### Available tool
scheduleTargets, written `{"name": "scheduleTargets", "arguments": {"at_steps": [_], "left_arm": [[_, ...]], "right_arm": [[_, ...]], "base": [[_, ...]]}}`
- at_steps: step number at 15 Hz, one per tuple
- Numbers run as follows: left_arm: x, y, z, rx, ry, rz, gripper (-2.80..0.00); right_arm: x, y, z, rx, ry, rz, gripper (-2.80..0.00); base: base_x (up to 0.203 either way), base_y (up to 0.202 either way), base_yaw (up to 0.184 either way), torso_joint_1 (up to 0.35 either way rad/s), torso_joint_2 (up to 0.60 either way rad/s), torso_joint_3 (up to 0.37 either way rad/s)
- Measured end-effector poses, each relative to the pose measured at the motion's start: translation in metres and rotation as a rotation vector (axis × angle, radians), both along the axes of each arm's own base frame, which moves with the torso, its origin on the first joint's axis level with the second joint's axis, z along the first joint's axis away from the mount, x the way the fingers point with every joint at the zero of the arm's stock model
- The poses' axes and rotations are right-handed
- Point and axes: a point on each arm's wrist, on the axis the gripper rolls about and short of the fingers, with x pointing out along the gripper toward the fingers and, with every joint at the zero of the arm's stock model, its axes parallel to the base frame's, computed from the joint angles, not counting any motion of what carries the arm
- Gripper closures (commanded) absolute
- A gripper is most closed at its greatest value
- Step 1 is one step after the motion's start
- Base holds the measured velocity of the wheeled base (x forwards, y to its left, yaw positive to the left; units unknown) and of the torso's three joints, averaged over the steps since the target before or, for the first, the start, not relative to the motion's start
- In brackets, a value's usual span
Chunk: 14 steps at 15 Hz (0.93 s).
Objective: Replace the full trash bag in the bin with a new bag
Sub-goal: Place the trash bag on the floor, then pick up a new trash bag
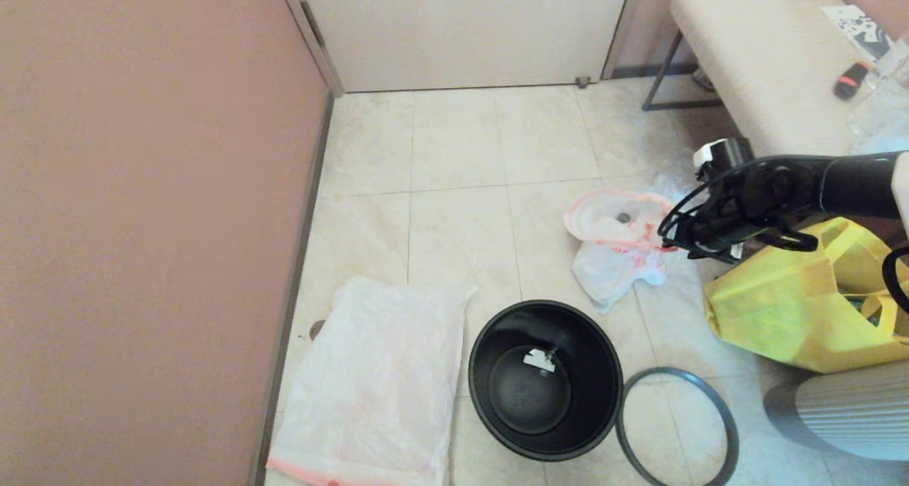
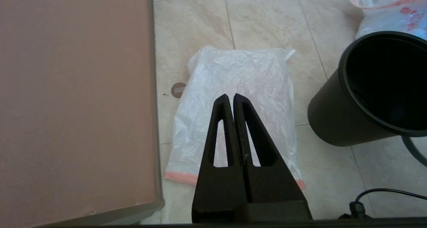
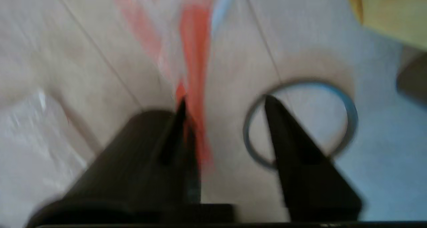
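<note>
- The new bag [image 2: 233, 98] lies flat on the floor directly under the left hand [image 2: 231, 96], its 2 fingers pressed together on nothing; a pink band edges the bag's mouth.
- The bin [image 1: 545, 379] stands open just beside that hand, a white scrap inside; no writing on it is legible.
- The grey ring [image 1: 677, 427] lies on the floor touching the bin.
- The right hand [image 1: 667, 239] is spread open at the full trash bag [image 1: 618, 248], its red print unreadable.
- A yellow tote [image 1: 788, 308] sits to the right of that hand.
</note>
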Motion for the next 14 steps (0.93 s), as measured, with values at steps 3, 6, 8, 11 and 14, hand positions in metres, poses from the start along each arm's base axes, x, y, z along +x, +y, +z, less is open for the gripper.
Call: {"name": "scheduleTargets", "arguments": {"at_steps": [3, 6, 8, 11, 14], "left_arm": [[0.0, 0.0, 0.0, 0.0, 0.0, 0.0, 0.0], [0.0, 0.0, 0.0, 0.0, 0.0, 0.0, 0.0], [0.0, 0.0, 0.0, 0.0, 0.0, 0.0, 0.0], [0.0, 0.0, 0.0, 0.0, 0.0, 0.0, 0.0], [0.0, 0.0, 0.0, 0.0, 0.0, 0.0, 0.0]], "right_arm": [[-0.036, 0.015, 0.026, -0.001, 0.115, 0.027, -2.8], [-0.087, 0.028, 0.053, 0.003, 0.274, 0.037, -2.8], [-0.117, 0.035, 0.068, 0.021, 0.338, 0.022, -2.8], [-0.152, 0.044, 0.078, 0.021, 0.36, 0.054, 0.0], [-0.19, 0.053, 0.091, -0.006, 0.337, 0.108, 0.0]], "base": [[0.0, 0.0, 0.0, 0.0, 0.0, 0.0], [0.0, 0.0, 0.0, 0.0, 0.0, 0.0], [0.0, 0.0, 0.0, 0.0, 0.0, 0.0], [0.0, 0.0, 0.0, 0.0, 0.0, 0.0], [0.0, 0.0, 0.0, 0.0, 0.0, 0.0]]}}
